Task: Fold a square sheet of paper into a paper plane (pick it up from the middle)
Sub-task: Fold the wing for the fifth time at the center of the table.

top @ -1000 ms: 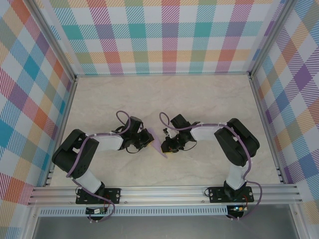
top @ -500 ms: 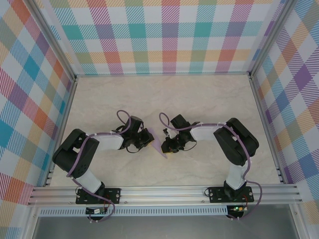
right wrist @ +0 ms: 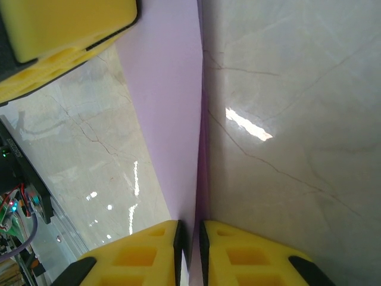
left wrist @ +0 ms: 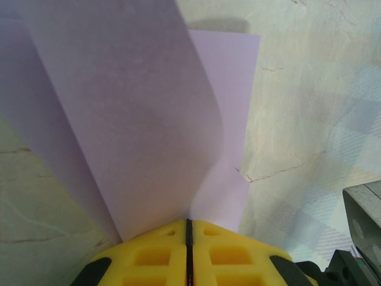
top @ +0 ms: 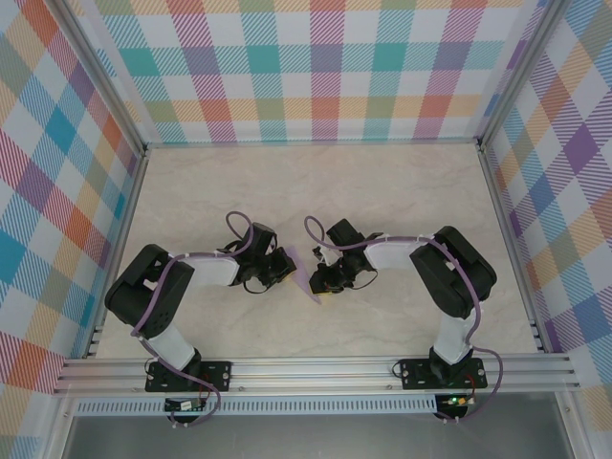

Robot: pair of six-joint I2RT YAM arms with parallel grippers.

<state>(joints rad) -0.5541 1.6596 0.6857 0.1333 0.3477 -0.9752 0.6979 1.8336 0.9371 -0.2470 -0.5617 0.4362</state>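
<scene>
Square sheet of paper is being held in my left gripper, low over the table.

1. Left arm: I am keeping the elbow folded out to my left and reaching the forearm inward toward the middle of the table. My left gripper is pointing to my right. In the left wrist view its yellow pads are pressed flat together, clamping the lilac paper. The paper is rising straight out of the seam between them in two overlapping layers, the nearer one curving away ahead of the fingertips.

2. Right arm: I am mirroring that pose, with the elbow out to my right and the forearm reaching inward. My right gripper is facing the left one, just beside it. In the right wrist view its pads are still slightly apart, and the paper is entering the slot between them, but I am not pinching it there yet. From these fingertips the paper is running forward as a narrow strip, seen almost edge-on, up to the yellow pad of the left gripper.
</scene>
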